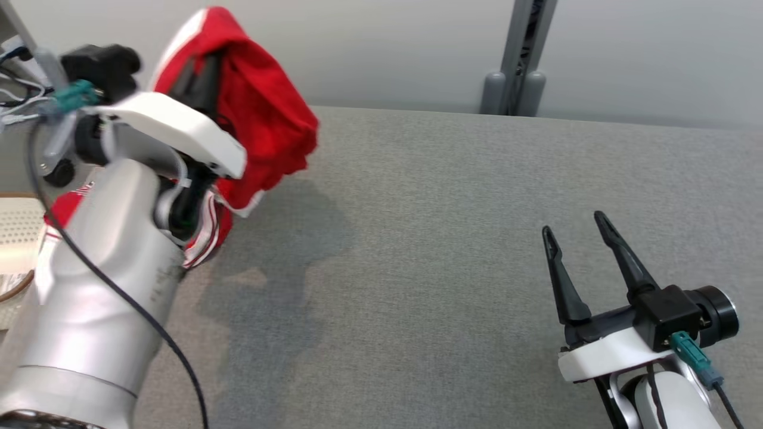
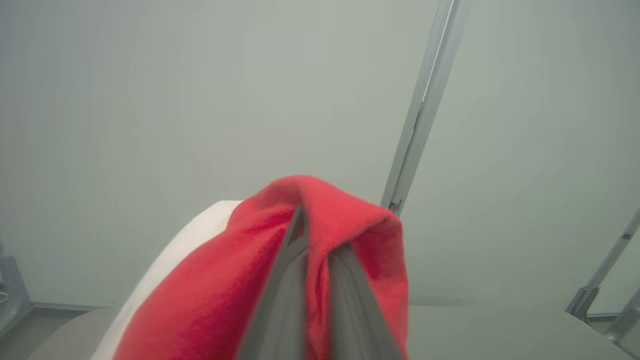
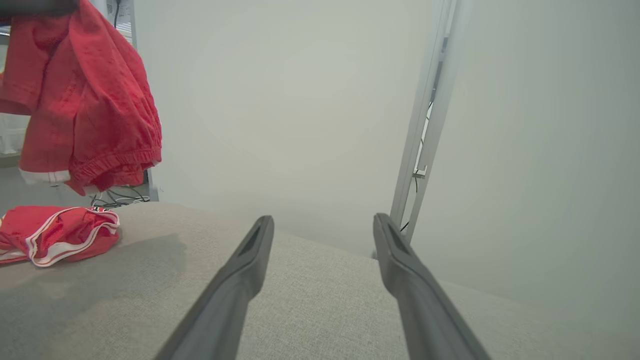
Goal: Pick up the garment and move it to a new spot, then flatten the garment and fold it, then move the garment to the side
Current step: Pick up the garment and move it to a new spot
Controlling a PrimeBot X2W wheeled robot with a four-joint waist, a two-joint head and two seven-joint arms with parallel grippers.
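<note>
Head view. Left gripper [image 2: 320, 240] is raised at 10 o'clock, jaws pinched tight on a fold of the red garment [image 1: 268, 119]. The cloth drapes over both fingers [image 2: 280, 300] and hangs clear of the table, with a white band along one edge. From the right wrist an elastic waist and white hem show (shorts, by the look, though not certain).

Below it, at 9 o'clock, a red white-striped bundle [image 3: 55, 240] lies on the grey fabric table [image 1: 453, 250] near the left edge. Whether it joins the lifted piece I cannot tell. The shadow of arm and cloth falls on the table just right of that bundle.

Right gripper [image 1: 572, 223] sits at 4 o'clock, raised over the table, jaws spread wide, tips pointing toward 12.

Open room: the middle and right of the table, from 12 round to 6, is open grey surface. The far edge runs straight across at 12. A grey upright post [image 1: 518, 53] stands behind it at 1 o'clock, with pale wall beyond.
</note>
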